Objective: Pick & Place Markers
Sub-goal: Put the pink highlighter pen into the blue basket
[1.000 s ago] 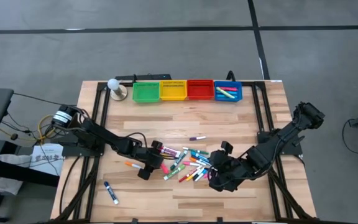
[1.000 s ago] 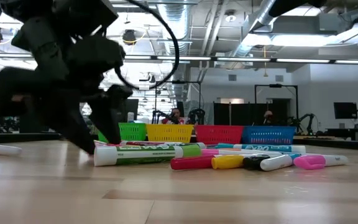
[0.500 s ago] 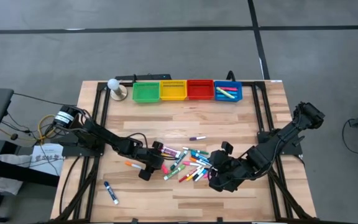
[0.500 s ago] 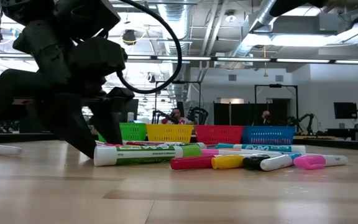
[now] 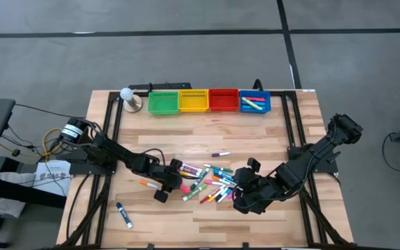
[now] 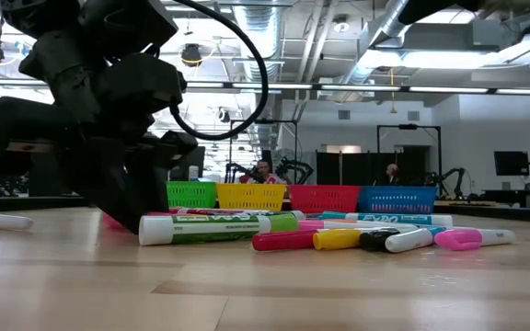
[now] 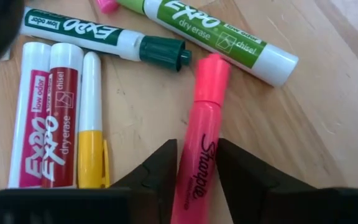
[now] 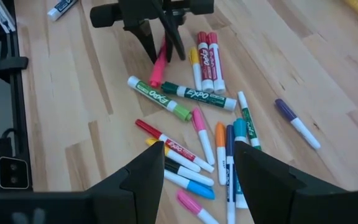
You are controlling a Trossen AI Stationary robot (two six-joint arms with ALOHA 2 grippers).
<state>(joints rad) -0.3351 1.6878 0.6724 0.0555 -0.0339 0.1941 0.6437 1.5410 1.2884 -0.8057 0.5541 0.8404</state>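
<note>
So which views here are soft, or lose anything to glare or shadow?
Low view: the left arm is a dark silhouette against bright ceiling lights, so the left gripper shows no detail; near tabletop soft. Left wrist view: the pink marker is sharp, the fingers blurred. High view: even light, no glare on the table.

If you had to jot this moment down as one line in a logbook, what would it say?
left tool: closing around pink marker on table | right tool: open, above pile | blue bin: holds markers
</note>
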